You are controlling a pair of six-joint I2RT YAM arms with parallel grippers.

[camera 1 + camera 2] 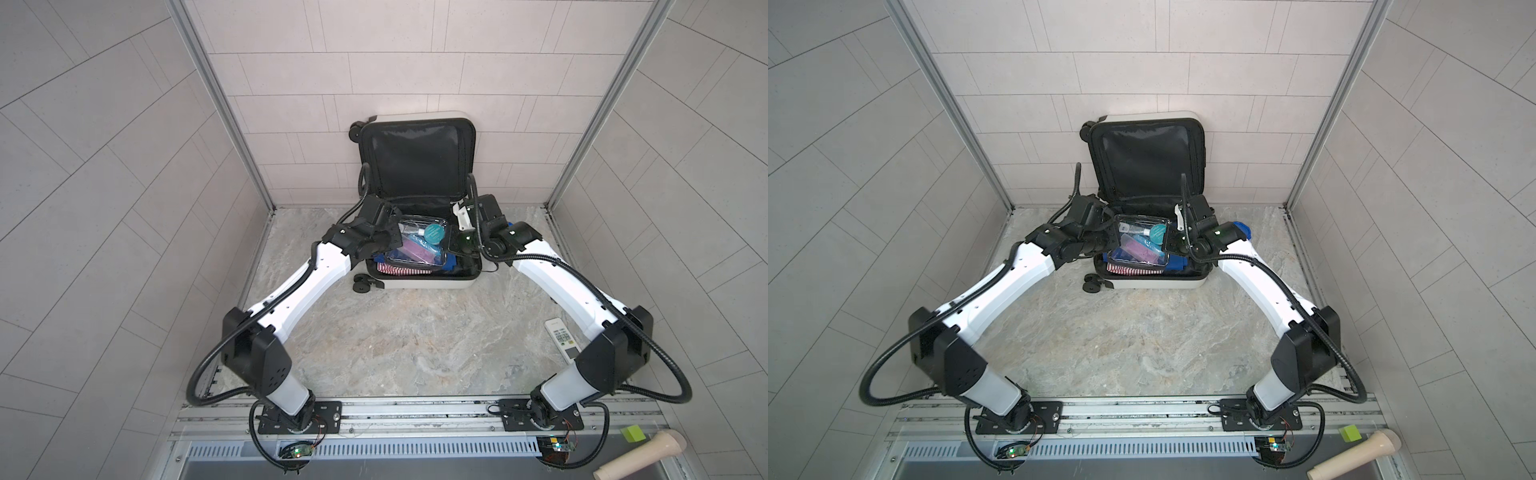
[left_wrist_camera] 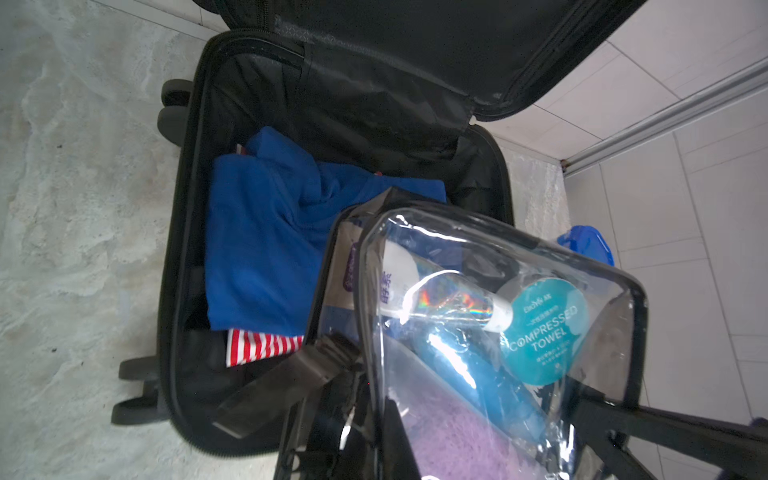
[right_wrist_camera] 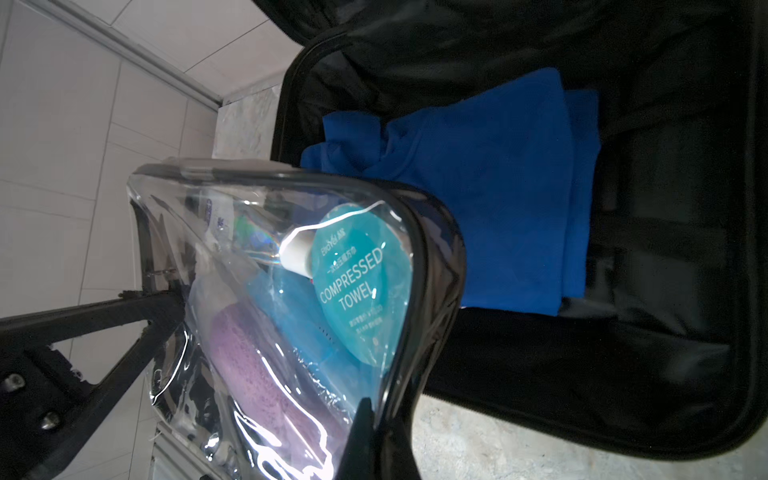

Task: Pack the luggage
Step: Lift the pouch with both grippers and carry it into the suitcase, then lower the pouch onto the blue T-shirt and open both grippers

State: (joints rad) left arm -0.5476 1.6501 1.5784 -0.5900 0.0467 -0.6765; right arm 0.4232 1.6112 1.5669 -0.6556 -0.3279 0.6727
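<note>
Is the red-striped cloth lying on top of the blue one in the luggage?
No, the blue cloth lies over the red-striped cloth, which only peeks out from under its edge in the luggage.

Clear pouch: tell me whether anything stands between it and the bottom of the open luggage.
Nothing rigid. The clear pouch, pinched by the left gripper and right gripper, hangs over the luggage, whose lid stands open. Below it lie a blue cloth and a striped cloth, already packed; it would land on them.
</note>
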